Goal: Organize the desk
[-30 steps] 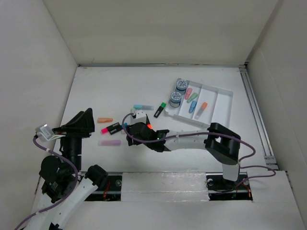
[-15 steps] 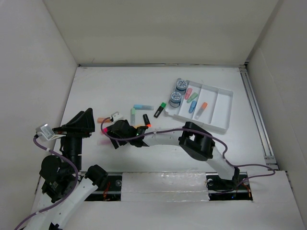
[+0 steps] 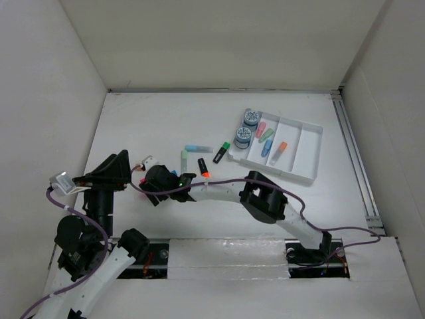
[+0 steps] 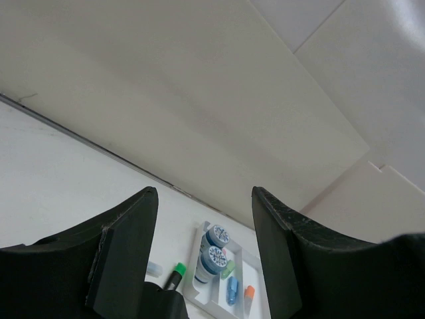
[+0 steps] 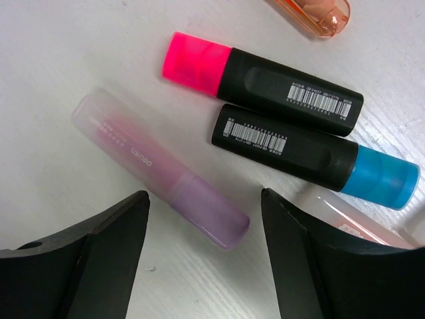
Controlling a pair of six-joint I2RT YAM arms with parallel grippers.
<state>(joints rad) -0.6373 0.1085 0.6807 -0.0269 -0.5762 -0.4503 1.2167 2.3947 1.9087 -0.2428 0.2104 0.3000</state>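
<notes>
1. Spanning the whole floor of the enclosure, the desk [image 3: 166,119] is a flat matte white top, far larger than anything on it. It is scattered with pens on its left and middle parts.
2. Left, near edge: the left gripper [image 4: 202,199] is raised and faces the far wall, its fingers spread apart with nothing between them.
3. Left of centre: the right gripper [image 5: 204,196] is reached across to the left, just beside the left arm. Its fingers are apart and grasp nothing.
4. Under that gripper, a pale purple pen [image 5: 159,166] lies on the surface with one end between the fingers. Beyond it lie a pink-capped black highlighter [image 5: 259,83] and a blue-capped black highlighter [image 5: 312,156], side by side and touching.
5. Centre: a light blue marker [image 3: 197,147], a pale green marker [image 3: 184,158], an orange-tipped black marker [image 3: 202,167] and a green-tipped black marker [image 3: 221,153] lie loose and apart.
6. Right, far half: a white compartmented tray [image 3: 311,149] holds two round blue rolls [image 3: 250,117] at its left end. Small coloured pens lie in the next compartments.
7. Surroundings: plain white walls [image 3: 219,40] bound the far, left and right sides. A metal rail [image 3: 353,159] runs along the right wall.
</notes>
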